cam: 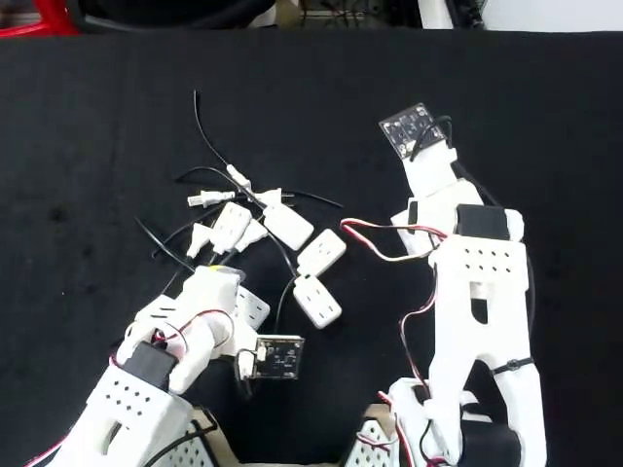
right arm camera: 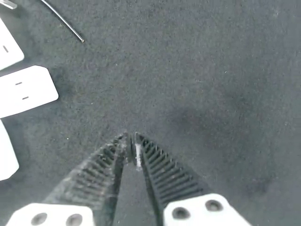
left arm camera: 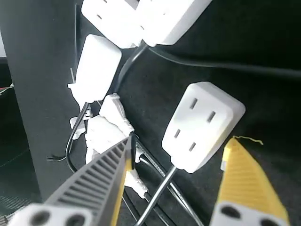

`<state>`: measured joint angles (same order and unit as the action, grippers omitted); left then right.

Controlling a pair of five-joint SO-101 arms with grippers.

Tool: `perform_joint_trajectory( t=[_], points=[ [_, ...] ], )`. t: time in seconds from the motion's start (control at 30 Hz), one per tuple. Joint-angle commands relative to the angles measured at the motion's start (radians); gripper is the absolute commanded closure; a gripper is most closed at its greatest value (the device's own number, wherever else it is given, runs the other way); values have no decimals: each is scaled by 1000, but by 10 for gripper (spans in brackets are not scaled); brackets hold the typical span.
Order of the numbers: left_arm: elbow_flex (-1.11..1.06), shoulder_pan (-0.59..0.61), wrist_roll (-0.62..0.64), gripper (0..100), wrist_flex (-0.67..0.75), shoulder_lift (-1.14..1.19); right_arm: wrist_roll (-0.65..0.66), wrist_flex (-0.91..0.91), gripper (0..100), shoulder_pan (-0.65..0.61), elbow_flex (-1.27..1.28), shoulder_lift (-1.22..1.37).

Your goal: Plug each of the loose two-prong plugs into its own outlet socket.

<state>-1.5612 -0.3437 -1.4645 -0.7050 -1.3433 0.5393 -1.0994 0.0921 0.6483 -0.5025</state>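
Observation:
Several white outlet sockets, such as one (cam: pixel 321 251) and another (cam: pixel 317 300), lie tangled with black cords at mid-table. Small white two-prong plugs (cam: pixel 209 197) (cam: pixel 251 233) lie loose among them. My left gripper (cam: pixel 222 280) hovers at the near edge of the cluster. Its fingers (left arm camera: pixel 110 172) stand open, and a four-slot socket (left arm camera: pixel 202 125) lies just ahead of the yellow fingertip (left arm camera: pixel 242 169). More plugs (left arm camera: pixel 110 125) and a socket (left arm camera: pixel 96 66) lie beyond. My right gripper (right arm camera: pixel 131 141) is shut on nothing above bare black cloth, with sockets (right arm camera: pixel 23 89) off to one side.
The right arm (cam: pixel 477 272) stretches from the near edge toward the far right of the cluster, with red and white wires (cam: pixel 375 243) looping beside it. Black cords (cam: pixel 209 136) trail toward the far left. Black cloth (cam: pixel 88 146) covers the table.

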Motion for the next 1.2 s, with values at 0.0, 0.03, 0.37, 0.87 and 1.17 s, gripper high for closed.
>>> perform_joint_trajectory(
  t=[0.0,0.03,0.37,0.87,1.17],
  points=[
    [13,-7,-170,704,-15,48,2,17,984,-12,-30,-19],
    [15,-5,-157,704,-15,69,2,21,984,-12,-25,-19],
    [189,-10,-3,704,-18,353,2,84,984,-14,8,-19],
    [608,-12,144,704,-347,767,2,86,984,-14,10,-19],
    [667,-2,107,704,-203,781,2,89,984,-14,10,-19]
  ],
)
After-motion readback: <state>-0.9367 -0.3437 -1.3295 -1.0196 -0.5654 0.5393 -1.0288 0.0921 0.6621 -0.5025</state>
